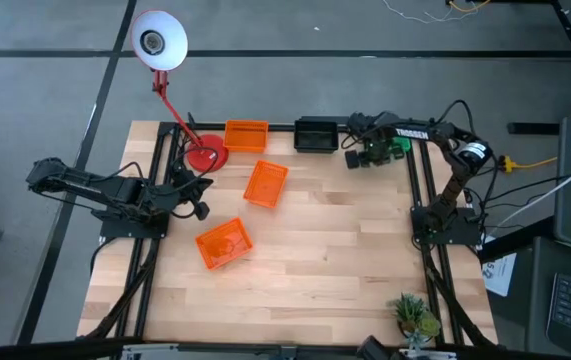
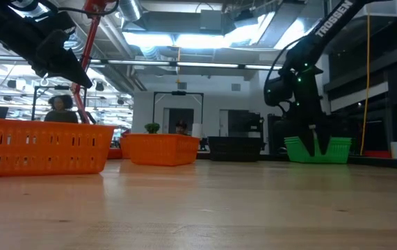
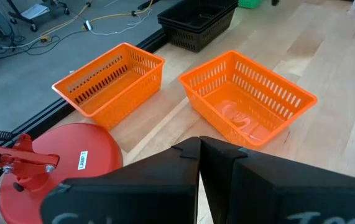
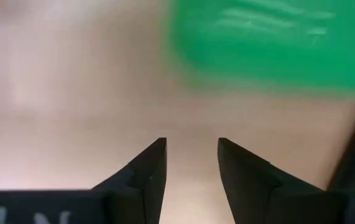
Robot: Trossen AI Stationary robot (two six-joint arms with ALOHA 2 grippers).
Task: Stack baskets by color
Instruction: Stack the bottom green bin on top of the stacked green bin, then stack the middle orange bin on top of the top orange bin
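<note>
High view: green basket [image 1: 397, 146] mostly hidden under the right gripper [image 1: 372, 153] at the table's far right; only a sliver of green shows, so no count possible. Black basket [image 1: 316, 134] sits at the far edge, centre; can't tell if it's one or a stack. Three orange baskets in the open: one at the far edge [image 1: 246, 135] just beside the red lamp base [image 1: 205, 156], one tilted mid-table [image 1: 265, 184], one nearer the front left [image 1: 224, 244]. Left gripper [image 1: 198, 194] hangs over the left side, near the lamp base, between the mid and front orange baskets, touching none. Small plant [image 1: 414, 316] at the front right corner.

Low view: right gripper [image 2: 318, 144] reaches down at the green basket [image 2: 317, 149]; its fingers overlap the basket's front, contact unclear. Left gripper [image 2: 53, 55] is up high at left, clear of the orange basket [image 2: 39, 146] below it. Second orange basket [image 2: 160, 148] and the black one [image 2: 233, 148] further back. A person [image 2: 60, 109] shows in the room behind, partly cut off by the basket.

Left wrist view: fingers [image 3: 180, 163] pressed together, holding nothing. Two orange baskets [image 3: 110, 78] [image 3: 247, 98] ahead, the left one empty, something clear in the right one; black basket [image 3: 197, 23] beyond; lamp base [image 3: 51, 159] close by.

Right wrist view: heavily blurred. Fingers [image 4: 154, 163] stand apart with bare wood between them, nothing gripped. Green basket [image 4: 270, 42] is a smear just ahead and off to one side.
</note>
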